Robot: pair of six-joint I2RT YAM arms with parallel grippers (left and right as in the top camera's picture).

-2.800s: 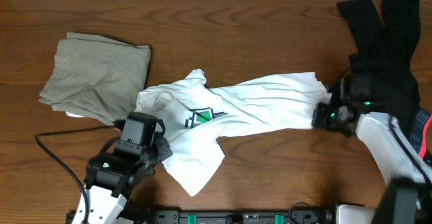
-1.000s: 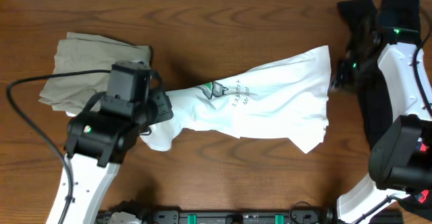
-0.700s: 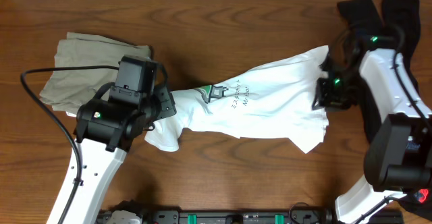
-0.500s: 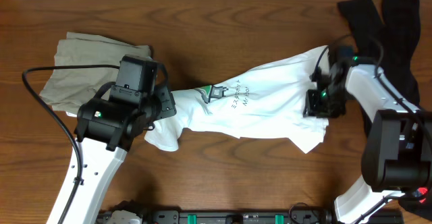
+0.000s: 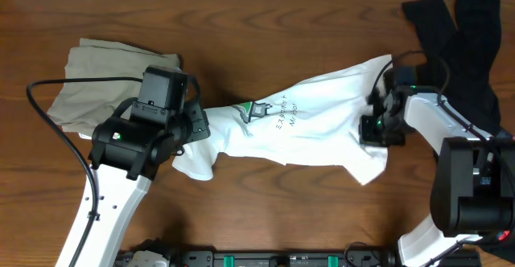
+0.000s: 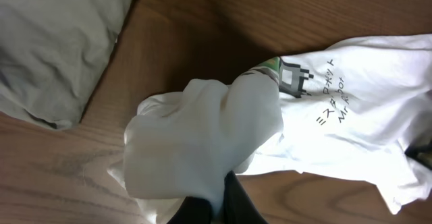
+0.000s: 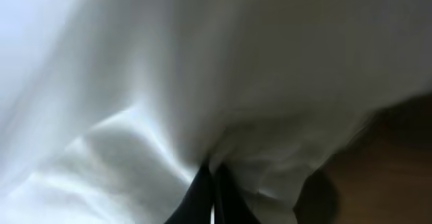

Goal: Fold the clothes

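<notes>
The white T-shirt [image 5: 322, 130] lies stretched across the middle of the table, its green logo and dark lettering [image 5: 269, 112] facing up. My left gripper [image 5: 191, 132] is shut on the bunched left end of the shirt. In the left wrist view the cloth [image 6: 202, 136] is pinched between the dark fingers [image 6: 235, 207] of that gripper [image 6: 219, 204]. My right gripper [image 5: 372, 128] is shut on the shirt's right edge. The right wrist view is filled with white fabric [image 7: 135, 82], and the gripper [image 7: 212, 197] is closed on a fold of it.
A grey-olive garment [image 5: 113, 86] lies folded at the back left, just behind my left arm. A black garment [image 5: 463, 34] is heaped at the back right, beside my right arm. A black rail [image 5: 282, 259] runs along the table's front edge.
My right gripper has moved down slightly at the shirt's right edge and is still shut. The left arm rose, then held still with its grip on the shirt.
</notes>
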